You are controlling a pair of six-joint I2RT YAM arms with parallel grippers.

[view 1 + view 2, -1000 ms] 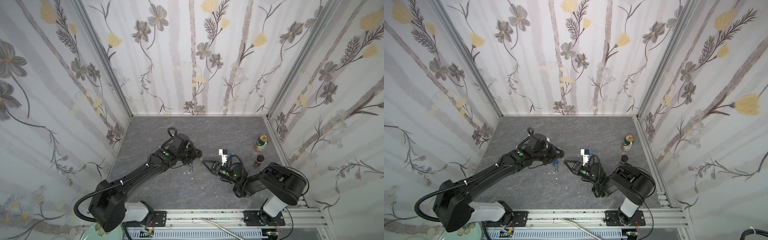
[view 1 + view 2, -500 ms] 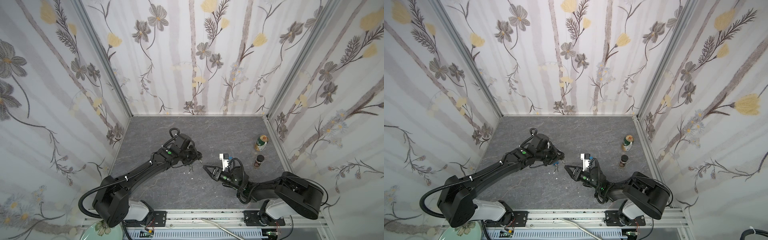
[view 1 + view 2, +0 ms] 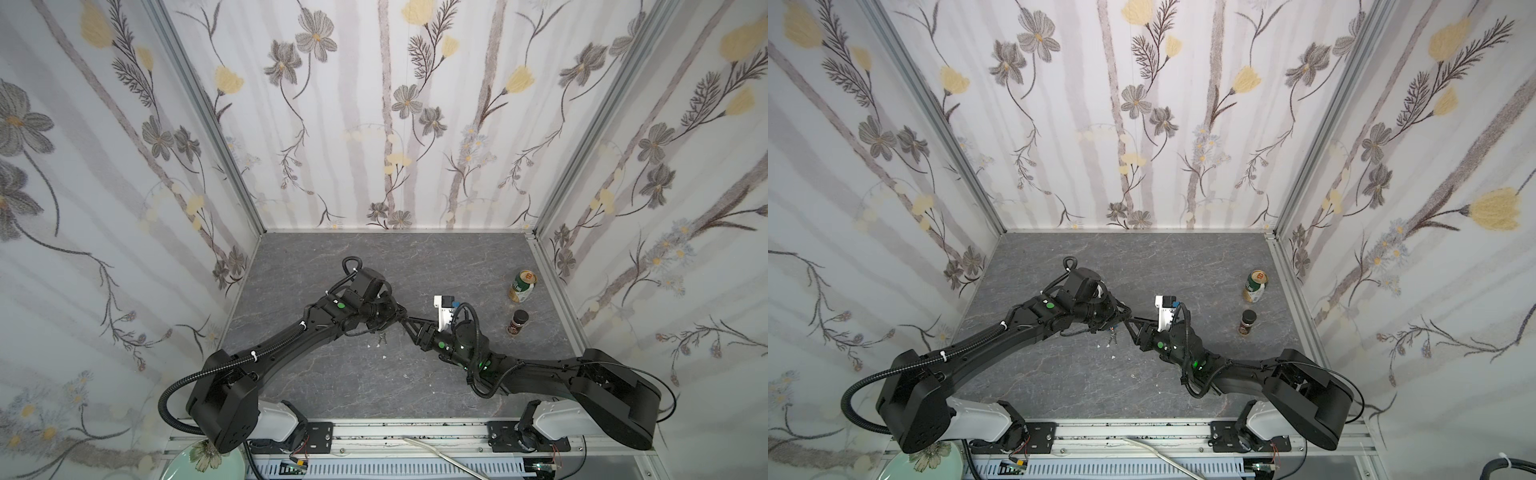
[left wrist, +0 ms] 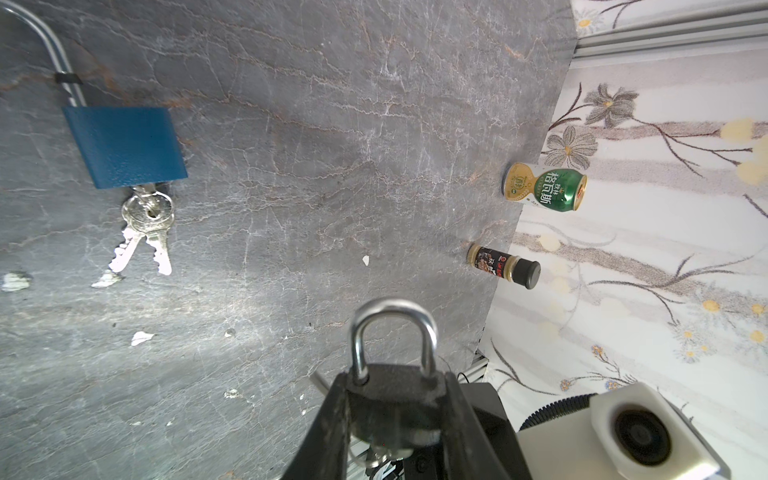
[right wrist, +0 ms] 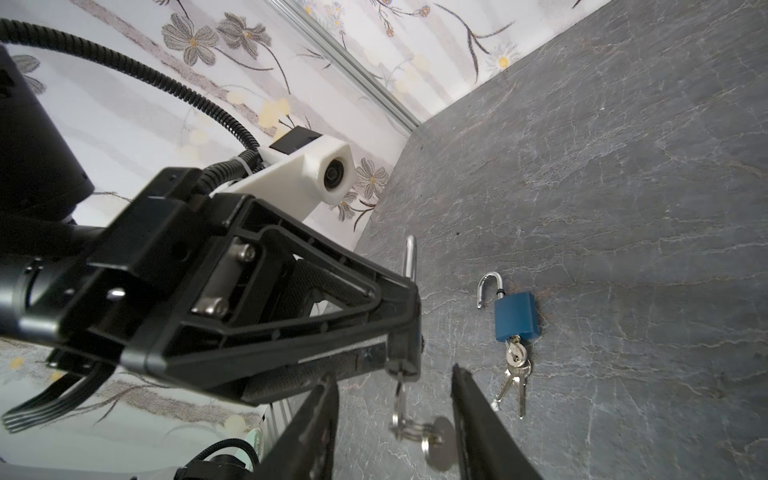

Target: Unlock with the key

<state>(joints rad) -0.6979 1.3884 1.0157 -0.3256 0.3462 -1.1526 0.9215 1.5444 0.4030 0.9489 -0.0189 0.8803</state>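
My left gripper [image 4: 395,395] is shut on a black padlock [image 4: 395,409] by its body. The silver shackle [image 4: 392,328] points away from the wrist with both legs seated. In both top views this gripper [image 3: 400,318] [image 3: 1124,318] hovers over the middle of the floor. A key [image 5: 400,395] sticks out of the padlock's underside, and a ring with a second key [image 5: 436,440] hangs from it. My right gripper [image 5: 392,386] is open, one finger on each side of the key and touching nothing. It meets the left gripper tip to tip [image 3: 409,325] [image 3: 1132,325].
A blue padlock [image 4: 124,145] [image 5: 515,318] lies on the grey floor with its shackle sprung open and a bunch of keys [image 4: 145,232] [image 3: 380,338] in it, just below the grippers. A green can [image 3: 522,286] [image 3: 1255,286] and a small dark-capped jar [image 3: 518,322] [image 3: 1248,322] stand by the right wall.
The right gripper's jaws have spread apart around the key. The right arm has stretched out low along the floor. The left arm has kept the padlock in nearly the same place.
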